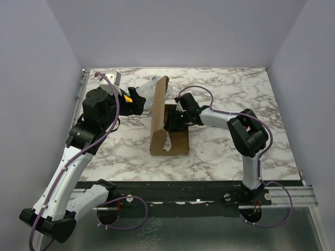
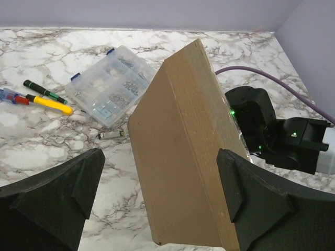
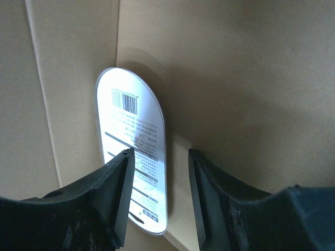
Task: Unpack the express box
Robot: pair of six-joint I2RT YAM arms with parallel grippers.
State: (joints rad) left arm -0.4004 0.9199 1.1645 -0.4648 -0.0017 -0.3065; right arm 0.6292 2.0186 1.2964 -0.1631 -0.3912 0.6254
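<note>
Screwdrivers and a clear parts case lie far left on the desk. Left hand, spread wide, sits just left of the box lid, not touching it as it stands upright mid-desk. Right hand reaches inside, half open over a white barcoded card, nothing gripped yet, presumably to lift it out.

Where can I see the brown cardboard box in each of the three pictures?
Top view: box in the centre, lid raised.
Left wrist: the lid's outer face fills the middle.
Right wrist: the box's inside fills the picture.
Shared landmark: the right arm beside the lid.
</note>
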